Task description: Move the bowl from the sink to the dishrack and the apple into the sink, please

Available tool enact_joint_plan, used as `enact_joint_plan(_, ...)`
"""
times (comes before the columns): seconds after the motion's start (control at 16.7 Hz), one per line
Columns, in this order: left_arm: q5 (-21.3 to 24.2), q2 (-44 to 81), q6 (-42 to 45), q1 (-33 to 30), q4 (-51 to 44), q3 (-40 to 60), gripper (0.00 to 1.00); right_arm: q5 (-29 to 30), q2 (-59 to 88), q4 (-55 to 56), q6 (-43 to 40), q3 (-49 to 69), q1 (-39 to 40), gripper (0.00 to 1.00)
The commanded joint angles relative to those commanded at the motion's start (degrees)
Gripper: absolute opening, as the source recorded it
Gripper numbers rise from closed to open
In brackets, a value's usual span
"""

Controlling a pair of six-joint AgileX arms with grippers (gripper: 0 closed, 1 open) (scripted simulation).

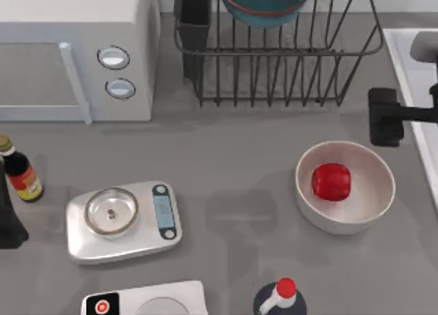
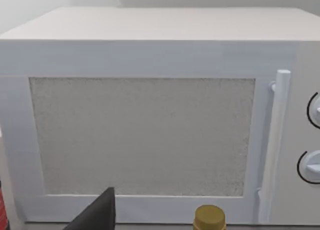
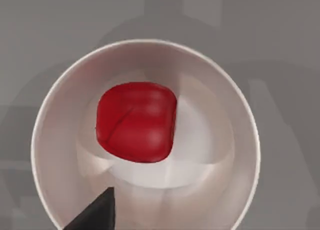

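The teal-blue bowl (image 1: pixel 263 3) with its red-orange line rests in the dark wire dishrack (image 1: pixel 287 75) at the back of the table. Towards the front right, the red apple (image 1: pixel 331 181) (image 3: pixel 136 122) lies inside a larger white bowl (image 1: pixel 308 198) (image 3: pixel 45 140). The pale sink (image 1: pixel 404 68) runs along the right edge. My right gripper (image 1: pixel 383 116) hovers by the sink's left rim, just behind the white bowl, holding nothing, and its wrist view looks straight down on the apple. At the far left edge my left gripper (image 1: pixel 10 226) is parked, facing the microwave.
A white microwave (image 1: pixel 75 55) (image 2: pixel 150 130) fills the back left. A brown sauce bottle (image 1: pixel 20 171) stands beside the left arm. A silver kitchen scale (image 1: pixel 123 219) sits front left, a second scale (image 1: pixel 144 301) and a red-capped bottle (image 1: pixel 280 298) at the front edge.
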Motion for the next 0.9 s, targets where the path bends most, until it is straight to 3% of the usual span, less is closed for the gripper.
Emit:
enact_joint_plan(0.48, 0.0, 0.0, 0.0, 0.0, 0.0, 0.0, 1.00, 0.3, 30.6, -17.8, 7.2, 25.4, 7.2, 1.00)
enact_joint_plan(0.9, 0.0, 0.0, 0.0, 0.0, 0.0, 0.0, 1.00, 0.5, 34.1, -19.9, 8.2, 28.8, 8.2, 1.00)
